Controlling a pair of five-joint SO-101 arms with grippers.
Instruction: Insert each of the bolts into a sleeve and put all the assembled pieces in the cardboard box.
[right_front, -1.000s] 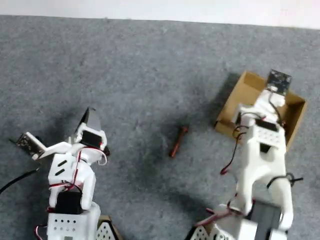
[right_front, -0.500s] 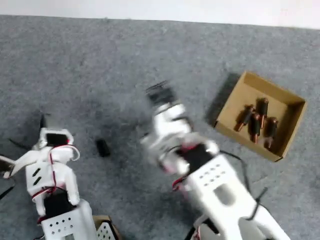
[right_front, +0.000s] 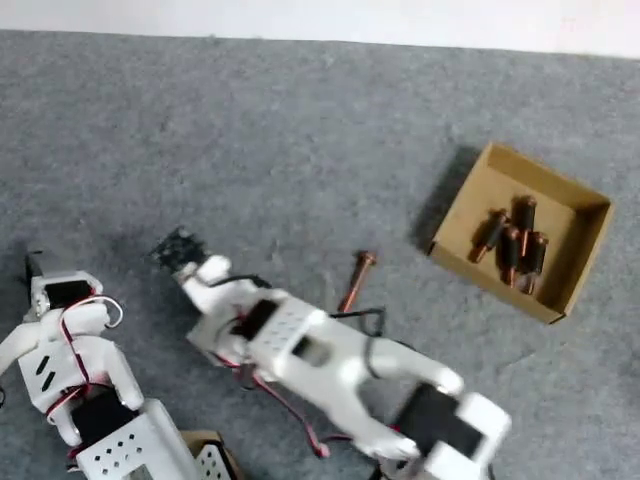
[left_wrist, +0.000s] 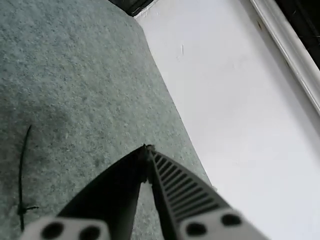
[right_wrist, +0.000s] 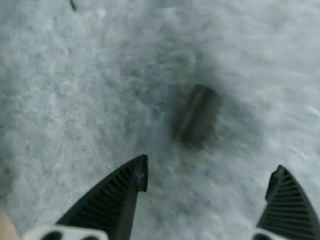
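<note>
With the right gripper (right_wrist: 210, 167) jaws spread, the dark sleeve (right_wrist: 197, 119) just ahead between them looks light, stiff and rollable, best pinched mid-barrel; the left gripper (left_wrist: 148, 150) jaws are pressed together.

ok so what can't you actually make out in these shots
- Dark cylindrical sleeve: blurred in the right wrist view, so its open end cannot be told.
- Dark assembled pieces in the brown cardboard box: too small in the high view to tell whether each bolt sits fully in.
- Copper-coloured bolt: too small in the high view to see its thread.
</note>
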